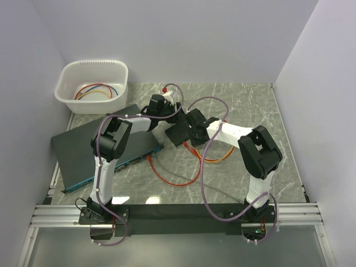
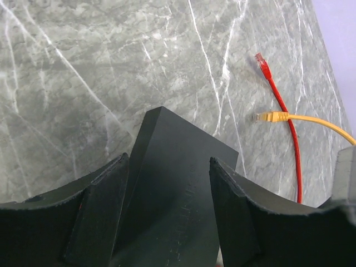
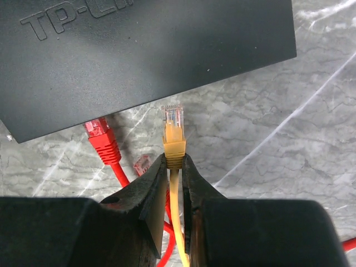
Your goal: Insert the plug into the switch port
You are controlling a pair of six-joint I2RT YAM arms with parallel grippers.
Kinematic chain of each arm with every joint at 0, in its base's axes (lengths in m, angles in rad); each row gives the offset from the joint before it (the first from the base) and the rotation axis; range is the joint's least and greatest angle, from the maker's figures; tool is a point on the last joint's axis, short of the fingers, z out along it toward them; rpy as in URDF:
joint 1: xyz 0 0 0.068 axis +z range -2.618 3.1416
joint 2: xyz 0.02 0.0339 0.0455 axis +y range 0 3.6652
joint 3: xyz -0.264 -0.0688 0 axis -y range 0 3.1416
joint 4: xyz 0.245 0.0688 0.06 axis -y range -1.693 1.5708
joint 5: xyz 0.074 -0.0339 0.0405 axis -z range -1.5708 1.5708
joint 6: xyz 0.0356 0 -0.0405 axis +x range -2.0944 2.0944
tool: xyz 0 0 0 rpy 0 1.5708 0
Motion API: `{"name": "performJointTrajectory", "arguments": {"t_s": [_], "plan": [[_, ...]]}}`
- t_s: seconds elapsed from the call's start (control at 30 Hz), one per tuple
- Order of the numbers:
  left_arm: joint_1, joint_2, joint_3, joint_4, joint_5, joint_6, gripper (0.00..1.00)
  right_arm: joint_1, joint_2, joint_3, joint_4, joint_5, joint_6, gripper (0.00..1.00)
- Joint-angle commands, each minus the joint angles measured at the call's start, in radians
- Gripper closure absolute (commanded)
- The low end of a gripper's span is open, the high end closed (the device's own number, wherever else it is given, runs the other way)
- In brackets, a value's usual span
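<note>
1. Bench [image 1: 239, 100] first: found the big switch [image 1: 78, 153] flat across its left side, teal face turned toward the near right, the switch port [image 1: 136, 158] instead in the small black box's edge, ahead of the yellow plug.
2. Found the small black box [image 2: 178, 189] just off the big switch's right corner, between the two grippers.
3. Saw the left gripper [image 2: 168, 161] astride that box, jaws apart; could not tell whether pressing on it or merely straddling.
4. Saw the right gripper [image 3: 175, 167] clamped on the yellow plug [image 3: 174, 139], the task's own, tip aimed at the box edge.
5. Placed another plug [image 3: 101, 133], a red one, loose on the bench, just left of the held yellow one in the right wrist view, beside the box edge, clear tip toward the box, long axis nearly parallel to the yellow plug's.
6. Spotted another red end [image 1: 149, 158] by the teal face; too small to say whether seated.
7. Judged the right gripper already holding the plug, and the port just ahead in the small black box: short push forward needed, tip toward that box's edge.
</note>
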Motion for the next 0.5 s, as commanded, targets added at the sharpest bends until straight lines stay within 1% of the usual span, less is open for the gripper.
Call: {"name": "performJointTrajectory", "arguments": {"t_s": [0.0, 0.23, 0.33, 0.47], "plan": [[-0.012, 0.010, 0.037, 0.010, 0.027, 0.037, 0.35, 0.005, 0.030, 0.051, -0.013, -0.011, -0.013, 1.00], [-0.031, 0.009, 0.043, -0.026, 0.002, 0.080, 0.36, 0.006, 0.085, 0.088, -0.049, -0.014, -0.010, 1.00], [-0.032, 0.018, 0.045, -0.036, -0.003, 0.088, 0.36, 0.005, 0.085, 0.096, -0.048, -0.037, -0.010, 1.00], [-0.032, 0.032, 0.051, -0.046, -0.001, 0.096, 0.36, 0.005, 0.100, 0.133, -0.069, -0.019, -0.015, 1.00]]}}
